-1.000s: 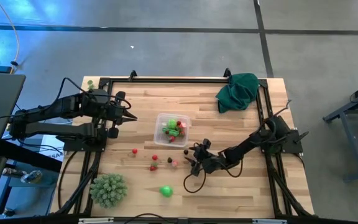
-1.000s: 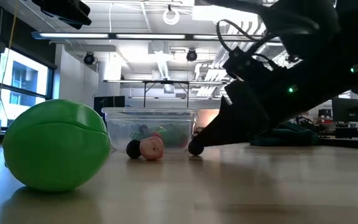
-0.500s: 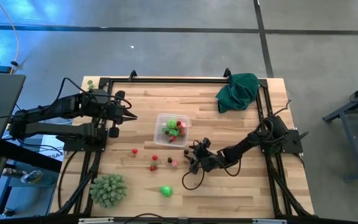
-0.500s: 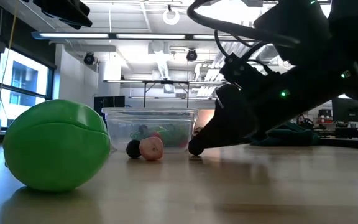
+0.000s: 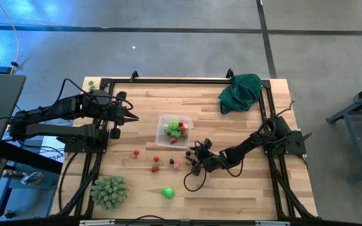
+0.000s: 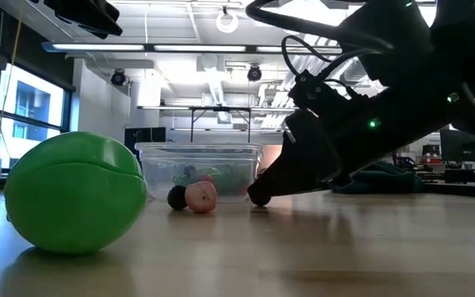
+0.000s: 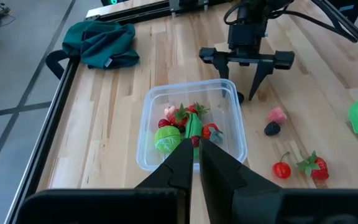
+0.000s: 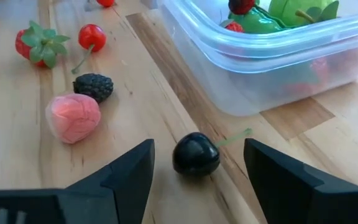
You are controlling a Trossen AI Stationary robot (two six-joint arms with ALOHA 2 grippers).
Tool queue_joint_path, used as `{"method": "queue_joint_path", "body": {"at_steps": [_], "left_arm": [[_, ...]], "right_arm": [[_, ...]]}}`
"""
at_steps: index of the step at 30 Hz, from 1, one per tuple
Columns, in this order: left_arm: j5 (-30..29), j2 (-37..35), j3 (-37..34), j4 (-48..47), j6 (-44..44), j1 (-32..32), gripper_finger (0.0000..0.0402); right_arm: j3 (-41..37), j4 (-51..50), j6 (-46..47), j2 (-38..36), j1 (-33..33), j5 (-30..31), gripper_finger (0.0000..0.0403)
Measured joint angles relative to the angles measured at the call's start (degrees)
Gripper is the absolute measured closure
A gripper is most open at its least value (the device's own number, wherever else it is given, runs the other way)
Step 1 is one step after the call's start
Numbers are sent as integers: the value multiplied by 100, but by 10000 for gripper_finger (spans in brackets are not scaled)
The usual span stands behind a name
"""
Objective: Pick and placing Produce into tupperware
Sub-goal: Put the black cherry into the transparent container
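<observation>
straddling a dark cherry (image 8: 196, 154) with a thin green stem, the right gripper (image 5: 194, 161) sat low on the table (image 5: 244, 125) with its fingers (image 8: 124, 172) spread apart, one on each side of the fruit and touching neither side of it. the cherry lay just beside the tupperware (image 5: 174, 130), which held a lime-green piece, red berries and leaves. loose produce lay near the gripper: a pink piece (image 8: 73, 117), a blackberry (image 8: 93, 86), a red cherry (image 8: 92, 37) and a strawberry (image 8: 38, 43). a green ball-like fruit (image 6: 74, 192) rested nearer the table's front edge. the left gripper (image 5: 129, 117) hung well apart from the tupperware, its fingers pressed together on nothing.
</observation>
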Motion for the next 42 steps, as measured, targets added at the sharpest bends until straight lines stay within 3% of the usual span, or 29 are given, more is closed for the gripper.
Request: {"method": "queue_joint_path", "body": {"at_steps": [19,28,42], "left_arm": [[0,1,2,0,0,0,383],[0,0,0,0,0,0,383],[0,0,0,2,0,0,383]], "right_arm": [[0,-35,-150,0,-85,-109,167],[0,-79,-135,0,-194,-348,203],[0,-186,-117,4,-223,-343,224]]}}
